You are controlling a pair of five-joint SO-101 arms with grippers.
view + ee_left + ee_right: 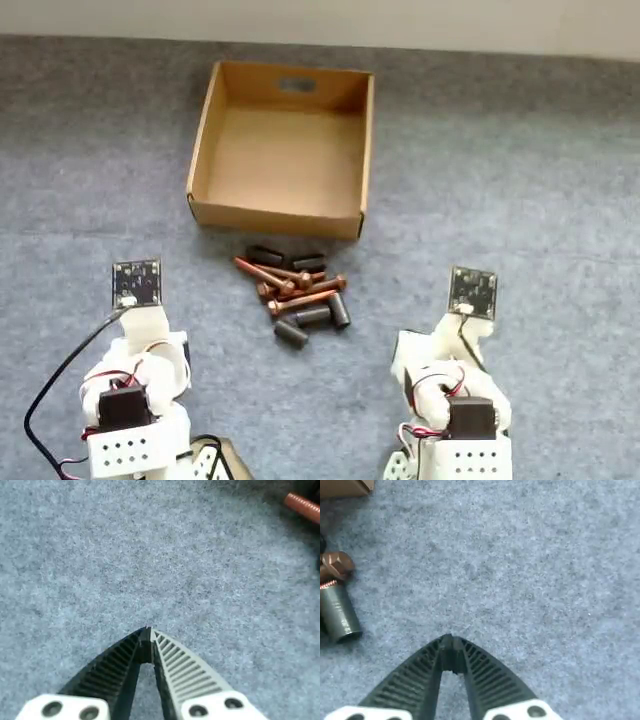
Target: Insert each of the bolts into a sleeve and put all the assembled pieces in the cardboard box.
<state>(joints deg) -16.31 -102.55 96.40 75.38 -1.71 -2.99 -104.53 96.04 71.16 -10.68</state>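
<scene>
Several copper-coloured bolts [290, 283] and dark cylindrical sleeves [310, 318] lie in a loose pile on the grey carpet, just in front of the open cardboard box [205, 130]. The box holds nothing. My left gripper [148, 631] is shut, its tips together over bare carpet, left of the pile; one bolt end [303, 506] shows at its view's edge. My right gripper [449, 640] is shut too, over carpet right of the pile, with a sleeve [339, 615] and a bolt head [336, 565] off to one side. Both arms are folded back near the table's front edge.
Grey carpet covers the whole table. A black cable [55, 385] runs beside the left arm's base. A corner of the box [345, 487] shows in the right wrist view.
</scene>
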